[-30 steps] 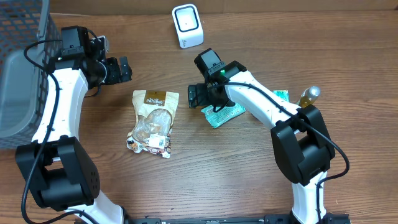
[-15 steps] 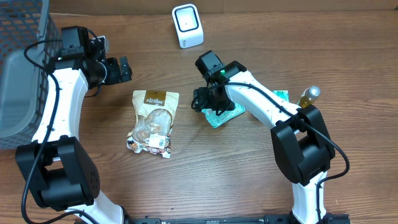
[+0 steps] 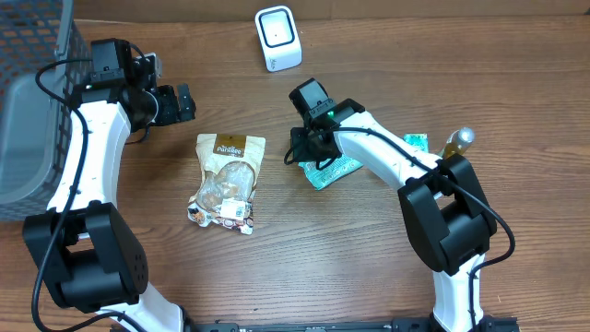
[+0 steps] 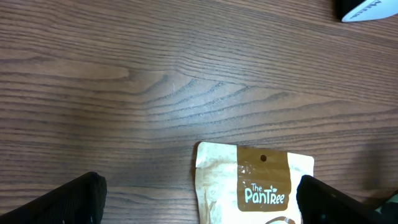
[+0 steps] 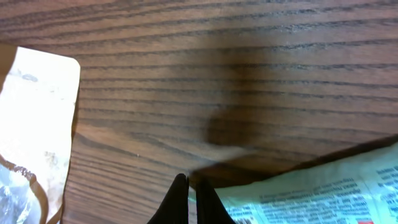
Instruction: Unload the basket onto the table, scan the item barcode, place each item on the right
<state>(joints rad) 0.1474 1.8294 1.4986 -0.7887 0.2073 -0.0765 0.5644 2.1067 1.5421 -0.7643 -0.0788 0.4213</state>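
At the left corner of the green packet point(image 3: 336, 171), lying flat on the bench point(image 3: 369, 258), my right tool point(image 3: 306, 151) has just snapped together on it. Grip looks made; the scanner point(image 3: 277, 38) comes next.

the right gripper point(image 3: 307, 150) pinches the teal packet point(image 3: 338, 170) by its edge; a snack pouch point(image 3: 226, 180) lies near, white scanner point(image 3: 277, 38) beyond.

A dark brown wooden table point(image 3: 304, 267) with long, fine grain fills nearly every view, and soft light leaves a pale sheen on parts of it. A narrow pale strip point(image 3: 442, 7) runs beyond its far edge. A grey wire basket point(image 3: 23, 138) stands at its left side.
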